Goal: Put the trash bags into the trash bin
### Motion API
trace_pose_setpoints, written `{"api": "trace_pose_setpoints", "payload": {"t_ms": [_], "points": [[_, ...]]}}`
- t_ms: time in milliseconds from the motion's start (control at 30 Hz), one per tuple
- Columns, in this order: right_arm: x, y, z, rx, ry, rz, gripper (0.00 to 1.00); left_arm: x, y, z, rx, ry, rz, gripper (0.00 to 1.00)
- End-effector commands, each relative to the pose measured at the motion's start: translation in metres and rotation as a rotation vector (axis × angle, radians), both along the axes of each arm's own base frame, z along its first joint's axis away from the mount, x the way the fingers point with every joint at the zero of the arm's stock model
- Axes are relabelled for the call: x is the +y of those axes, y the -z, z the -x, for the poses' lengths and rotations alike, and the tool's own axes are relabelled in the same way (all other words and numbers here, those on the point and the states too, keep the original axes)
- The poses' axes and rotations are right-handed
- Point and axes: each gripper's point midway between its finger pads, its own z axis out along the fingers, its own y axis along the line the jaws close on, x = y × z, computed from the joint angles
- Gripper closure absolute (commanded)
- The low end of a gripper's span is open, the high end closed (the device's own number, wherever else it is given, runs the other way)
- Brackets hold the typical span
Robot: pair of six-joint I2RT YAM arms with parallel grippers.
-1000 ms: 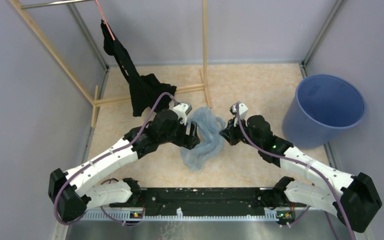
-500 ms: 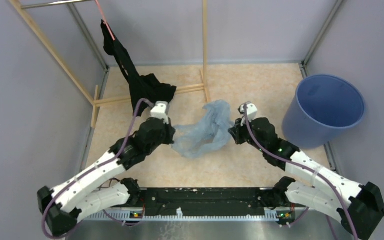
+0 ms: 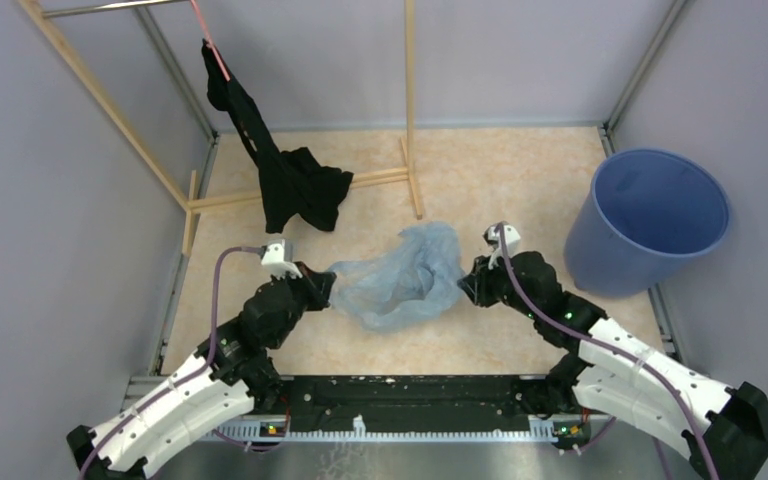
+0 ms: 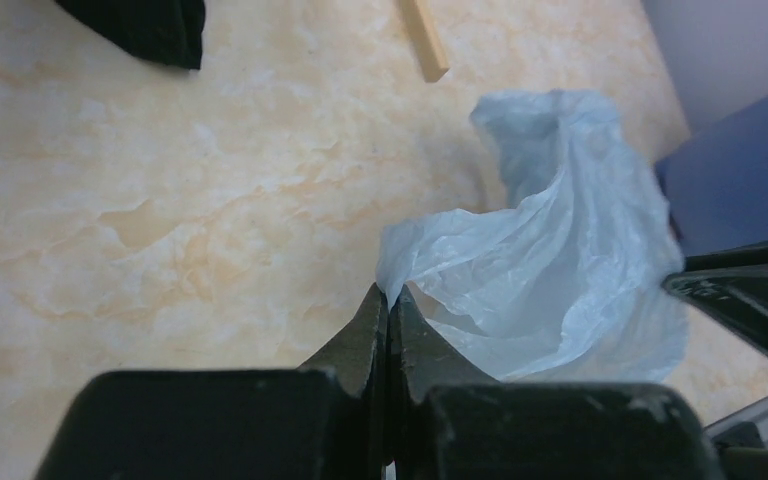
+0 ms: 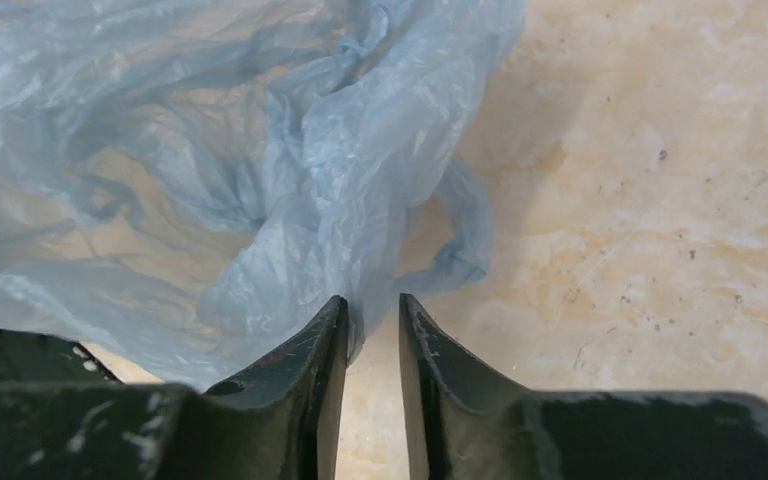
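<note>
My left fingers (image 4: 370,340) are pressed together with no gap, clamped on a corner of the trash bag (image 4: 550,270), which rises out of their tips as a small fold. From there the pale blue film spreads away from me in loose wrinkles, lifted slightly off the desk (image 3: 520,170) near the pinch.

My right fingers (image 5: 320,350) stand a narrow slot apart, with bare desk showing between them. The opposite edge of the bag droops against the inner face of one of them, and a thin loop of film curls just past the tips.

In the top view the bag lies spread between my two sets of fingers, around the middle of the desk and somewhat nearer the near edge than the far one. The trash bin (image 3: 600,260) stands upright at the right edge of the desk, its mouth open upward, just beyond my right arm and apart from the bag.

Toward the far left corner a black garment (image 3: 295,190) hangs from a wooden rack (image 3: 410,100), its lower end bunched on the desk, well apart from the bag.
</note>
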Motion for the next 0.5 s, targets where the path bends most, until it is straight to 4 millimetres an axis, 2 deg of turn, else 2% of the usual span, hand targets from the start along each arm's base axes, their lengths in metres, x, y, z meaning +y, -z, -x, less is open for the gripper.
{"api": "trace_pose_setpoints", "payload": {"t_ms": [0, 67, 100, 167, 267, 333, 467], "points": [[0.0, -0.022, -0.007, -0.011, 0.01, 0.038, 0.66, -0.014, -0.036, -0.001, -0.09, 0.052, 0.112, 1.0], [0.001, -0.036, -0.013, -0.014, 0.005, 0.084, 0.56, -0.018, -0.037, 0.0, -0.09, 0.076, 0.107, 1.0], [0.003, -0.05, -0.019, -0.017, 0.014, 0.103, 0.52, -0.021, -0.037, 0.0, -0.089, 0.088, 0.107, 1.0], [0.006, -0.065, -0.025, -0.014, 0.018, 0.167, 0.48, -0.025, -0.037, 0.001, -0.079, 0.104, 0.109, 1.0], [0.031, -0.086, -0.028, -0.058, -0.049, 0.208, 0.41, -0.029, -0.036, 0.002, -0.066, 0.118, 0.113, 1.0], [0.059, -0.085, -0.022, -0.04, -0.151, 0.149, 0.41, -0.031, -0.037, 0.001, -0.066, 0.122, 0.12, 1.0], [0.112, -0.069, 0.002, 0.038, -0.335, -0.002, 0.41, -0.035, -0.04, 0.003, -0.073, 0.148, 0.115, 1.0]]}}
